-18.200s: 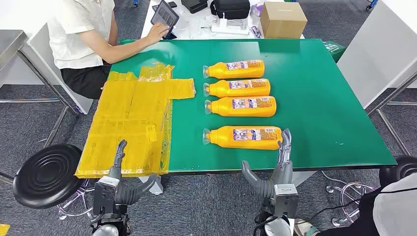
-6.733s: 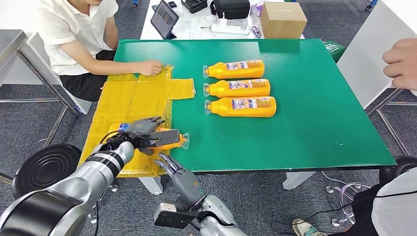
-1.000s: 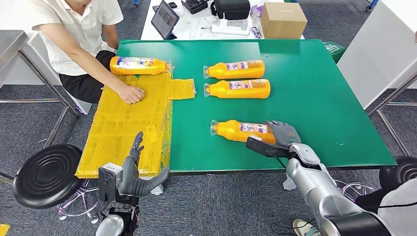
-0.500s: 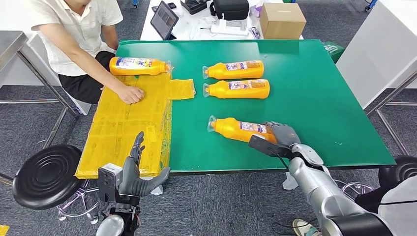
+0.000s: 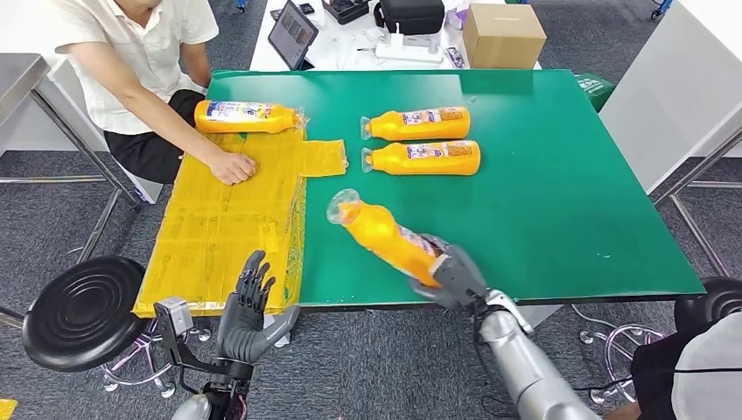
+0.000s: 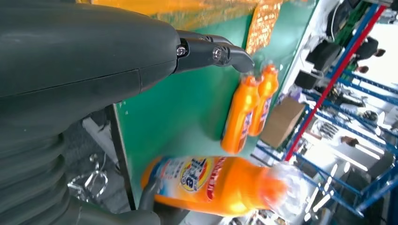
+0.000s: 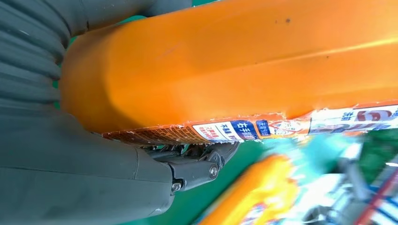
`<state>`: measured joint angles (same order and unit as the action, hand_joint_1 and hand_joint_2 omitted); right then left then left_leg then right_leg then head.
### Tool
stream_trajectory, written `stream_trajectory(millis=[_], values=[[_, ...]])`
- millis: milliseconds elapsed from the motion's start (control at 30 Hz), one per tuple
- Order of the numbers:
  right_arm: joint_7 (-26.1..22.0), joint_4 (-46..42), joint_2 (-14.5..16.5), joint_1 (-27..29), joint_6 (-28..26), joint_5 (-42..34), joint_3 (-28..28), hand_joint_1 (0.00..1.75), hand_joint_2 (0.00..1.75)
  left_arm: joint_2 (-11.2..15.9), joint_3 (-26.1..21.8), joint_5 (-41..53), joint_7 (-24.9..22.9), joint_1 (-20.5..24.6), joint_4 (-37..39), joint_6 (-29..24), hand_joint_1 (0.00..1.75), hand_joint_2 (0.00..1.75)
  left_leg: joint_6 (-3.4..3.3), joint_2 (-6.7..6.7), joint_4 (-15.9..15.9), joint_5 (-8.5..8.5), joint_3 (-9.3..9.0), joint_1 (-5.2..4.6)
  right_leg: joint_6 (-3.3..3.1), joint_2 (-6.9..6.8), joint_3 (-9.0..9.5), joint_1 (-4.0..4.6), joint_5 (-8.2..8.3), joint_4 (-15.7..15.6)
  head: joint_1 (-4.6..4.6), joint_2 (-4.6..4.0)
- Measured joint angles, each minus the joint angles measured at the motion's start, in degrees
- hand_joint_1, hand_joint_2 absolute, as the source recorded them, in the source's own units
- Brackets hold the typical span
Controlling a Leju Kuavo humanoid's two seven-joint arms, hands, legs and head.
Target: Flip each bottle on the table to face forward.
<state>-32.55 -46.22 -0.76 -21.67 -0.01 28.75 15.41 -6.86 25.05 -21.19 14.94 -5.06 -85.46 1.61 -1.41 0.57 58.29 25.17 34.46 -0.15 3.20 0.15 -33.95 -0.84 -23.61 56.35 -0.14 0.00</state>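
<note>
Head view is showing the right hand (image 5: 455,280) gripping the base of an orange bottle (image 5: 385,238) and holding it tilted above the green table (image 5: 560,175), low in the frame's middle, its cap pointing toward the upper left. The left hand (image 5: 249,315) is hanging at lower left with fingers spread, holding nothing. Two more bottles (image 5: 420,140) are lying side by side near upper centre, and a fourth (image 5: 248,115) is resting at upper left by a person's fist (image 5: 232,166). To do the flip well, the robot should probably be keeping its grip firm while rolling the wrist, since the raised neck could swing, and lowering the bottle level.
</note>
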Motion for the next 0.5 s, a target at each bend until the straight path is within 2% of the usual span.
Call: stream_trajectory(millis=[200, 500], values=[[0.63, -5.92, 3.93, 1.71, -0.05, -2.42, 4.33, 1.75, 1.75, 0.39, 0.79, -1.02, -0.26, 0.89, 0.03, 0.37, 0.00, 1.75, 0.00, 0.01, 0.00, 0.00, 0.11, 0.00, 0.00, -0.01, -0.11, -0.01, 0.00, -0.01, 0.01, 0.00], [0.03, -4.85, 10.41, 0.90, 1.48, -5.32, 12.59, 1.75, 1.75, 0.36, 1.42, -1.61, -1.15, 4.80, 1.15, 2.44, 0.00, 1.75, 0.01, 0.00, 0.00, -0.01, 0.13, 0.03, -0.01, -0.01, -0.16, 0.01, -0.01, 0.00, 0.01, 0.00]])
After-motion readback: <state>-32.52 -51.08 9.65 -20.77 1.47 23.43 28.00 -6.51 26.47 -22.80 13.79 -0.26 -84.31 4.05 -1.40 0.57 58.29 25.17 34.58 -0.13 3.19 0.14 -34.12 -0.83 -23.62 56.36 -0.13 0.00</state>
